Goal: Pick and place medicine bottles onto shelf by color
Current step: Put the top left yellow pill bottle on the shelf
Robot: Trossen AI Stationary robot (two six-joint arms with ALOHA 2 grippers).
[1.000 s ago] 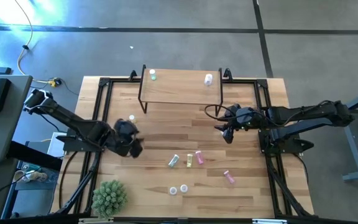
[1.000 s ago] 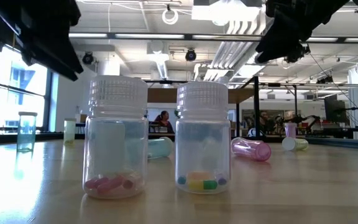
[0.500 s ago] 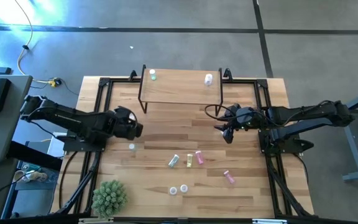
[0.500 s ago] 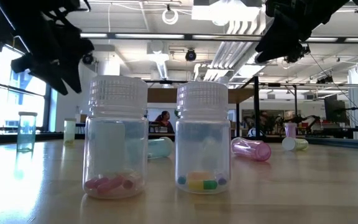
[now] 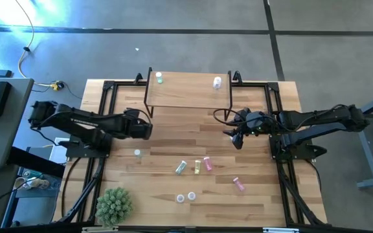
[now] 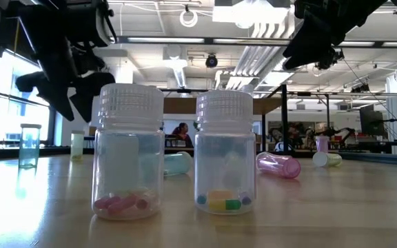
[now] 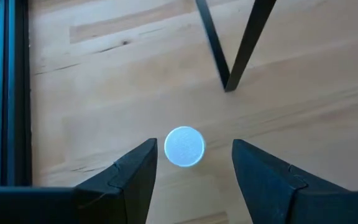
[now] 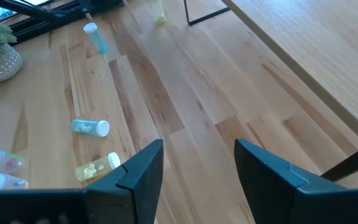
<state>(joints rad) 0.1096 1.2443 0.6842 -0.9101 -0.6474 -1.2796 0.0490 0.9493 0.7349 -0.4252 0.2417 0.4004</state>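
Front bottles (image 6: 128,151): two clear ribbed-cap plastic cylinders, upright, near table edge.
Left gripper (image 7: 191,165): jaws half open, above an upright white-capped bottle (image 7: 184,147).
Right gripper (image 8: 197,165): jaws half open, empty.
Shelf (image 5: 186,89): light-wood board, far end, carrying two bottles.

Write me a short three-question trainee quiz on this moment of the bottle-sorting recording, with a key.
1. True or false: the left gripper is shut on the upright bottle below it.
2. How many bottles stand on the shelf?
3. The right gripper holds: A, a pink bottle; B, nothing; C, a green bottle.
Key: 1, false: it is open, with the upright bottle showing between its fingers. 2, two. 3, B.
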